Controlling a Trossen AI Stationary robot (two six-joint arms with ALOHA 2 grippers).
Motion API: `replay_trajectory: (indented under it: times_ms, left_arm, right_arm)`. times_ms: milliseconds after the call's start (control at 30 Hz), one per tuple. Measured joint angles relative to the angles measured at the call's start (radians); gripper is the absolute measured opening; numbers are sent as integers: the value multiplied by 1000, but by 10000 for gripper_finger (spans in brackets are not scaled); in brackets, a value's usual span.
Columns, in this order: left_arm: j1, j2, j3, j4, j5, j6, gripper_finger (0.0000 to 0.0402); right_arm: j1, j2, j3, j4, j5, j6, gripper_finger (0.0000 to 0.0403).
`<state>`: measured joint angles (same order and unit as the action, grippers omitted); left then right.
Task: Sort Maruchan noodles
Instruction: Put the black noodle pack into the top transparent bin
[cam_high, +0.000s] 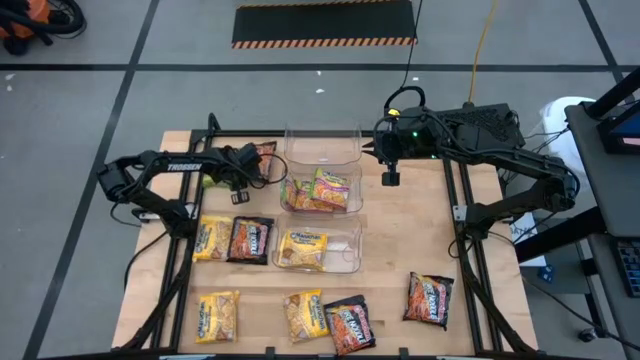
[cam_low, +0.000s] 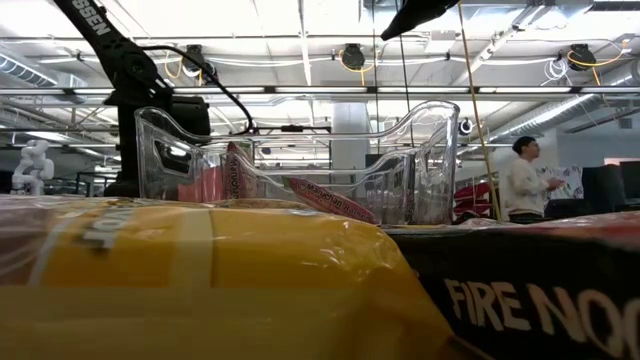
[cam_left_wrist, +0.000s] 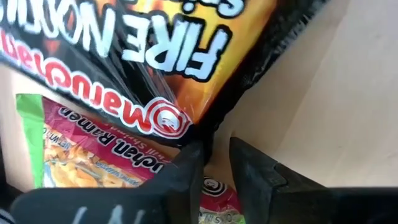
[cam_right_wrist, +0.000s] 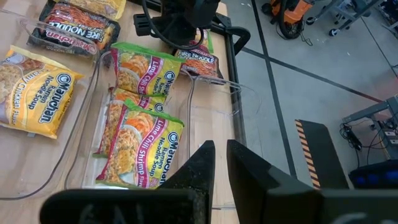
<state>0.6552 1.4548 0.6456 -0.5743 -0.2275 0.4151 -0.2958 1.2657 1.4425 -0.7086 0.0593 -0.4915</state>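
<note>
My left gripper (cam_high: 248, 165) sits at the table's far left and is closing on a green-pink Maruchan packet (cam_left_wrist: 81, 155). A dark "Fire Noodle" packet overlaps that packet. My right gripper (cam_high: 390, 178) hangs shut and empty right of the far clear bin (cam_high: 322, 145). The middle bin (cam_high: 350, 205) holds green-yellow lime chili shrimp packets (cam_right_wrist: 140, 134). A yellow packet (cam_high: 301, 248) lies in the near bin. Yellow packets (cam_high: 213, 238) and dark packets (cam_high: 429, 298) lie flat on the table. My left gripper has the dark packet's black sealed edge (cam_left_wrist: 217, 121), near a corner, by its two fingers (cam_left_wrist: 186, 165). The packet spreads away from the fingertips over the green-pink packet. Whether it is lifted off the table cannot be told.
The three clear bins stand in a row down the table's middle. Black frame rails (cam_high: 462, 215) run along the table's left and right sides. Bare wood (cam_high: 420, 225) lies right of the bins. A person (cam_low: 520, 180) stands in the room far behind the table.
</note>
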Motion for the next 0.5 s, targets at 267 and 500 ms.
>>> replay_trajectory:
  times_ms: [267, 500]
  left_arm:
    - [-1, 0, 0, 0, 17, -34, 7]
    - [-1, 0, 0, -9, 17, -109, 3]
  right_arm:
    - [0, 0, 0, 0, 0, 0, 36]
    - [0, 0, 0, 0, 0, -2, 36]
